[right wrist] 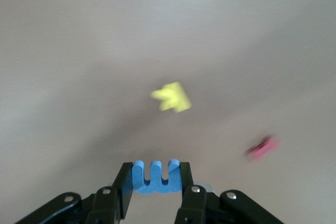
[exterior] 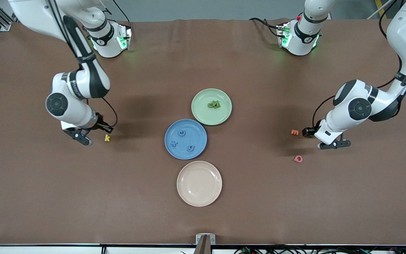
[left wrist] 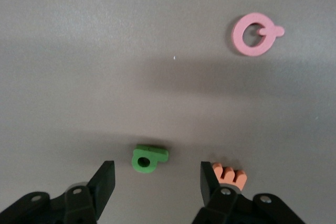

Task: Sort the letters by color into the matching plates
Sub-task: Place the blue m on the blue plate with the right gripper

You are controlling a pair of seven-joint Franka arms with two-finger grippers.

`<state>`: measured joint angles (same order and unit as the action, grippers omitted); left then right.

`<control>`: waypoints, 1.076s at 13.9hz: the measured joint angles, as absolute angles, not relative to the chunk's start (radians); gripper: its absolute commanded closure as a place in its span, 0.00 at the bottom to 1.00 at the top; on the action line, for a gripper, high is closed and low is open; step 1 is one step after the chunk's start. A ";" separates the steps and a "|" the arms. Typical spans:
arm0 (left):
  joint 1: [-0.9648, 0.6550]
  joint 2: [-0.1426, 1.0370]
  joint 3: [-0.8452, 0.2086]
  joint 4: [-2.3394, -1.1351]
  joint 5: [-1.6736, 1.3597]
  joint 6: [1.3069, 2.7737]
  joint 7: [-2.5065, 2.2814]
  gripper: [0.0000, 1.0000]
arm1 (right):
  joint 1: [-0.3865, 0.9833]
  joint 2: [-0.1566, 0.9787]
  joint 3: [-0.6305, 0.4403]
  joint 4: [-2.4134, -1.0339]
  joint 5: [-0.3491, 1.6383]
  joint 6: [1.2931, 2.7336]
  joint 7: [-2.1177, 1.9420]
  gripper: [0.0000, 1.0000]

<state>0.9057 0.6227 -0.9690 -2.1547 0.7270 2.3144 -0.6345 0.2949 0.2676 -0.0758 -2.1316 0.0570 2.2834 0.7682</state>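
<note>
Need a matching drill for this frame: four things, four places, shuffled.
Things:
1. blue letter
2. green letter
3. yellow letter
4. cream plate

Places:
A. on the table between the open left gripper's fingers
B. nearest the front camera of the three plates
C. gripped in the right gripper
D. on the table beside the right gripper

Pairs: 1-C, 2-A, 3-D, 4-B
</note>
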 measured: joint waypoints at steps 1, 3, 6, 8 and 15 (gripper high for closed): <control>0.917 0.623 -0.975 -2.165 0.727 2.330 -0.617 0.30 | 0.355 0.269 -0.073 -2.081 0.058 2.258 0.863 1.00; 0.934 0.623 -0.976 -2.184 0.727 2.362 -0.595 0.32 | 0.464 0.291 -0.070 -2.005 0.062 2.244 1.049 1.00; 0.944 0.623 -0.977 -2.203 0.752 2.389 -0.585 0.35 | 0.596 0.406 -0.068 -1.870 0.080 2.247 1.292 1.00; 0.944 0.623 -0.977 -2.206 0.794 2.393 -0.585 0.36 | 0.656 0.509 -0.069 -1.758 0.083 2.253 1.416 1.00; 0.953 0.631 -0.976 -2.211 0.802 2.425 -0.585 0.39 | 0.736 0.722 -0.070 -1.533 0.088 2.281 1.587 0.99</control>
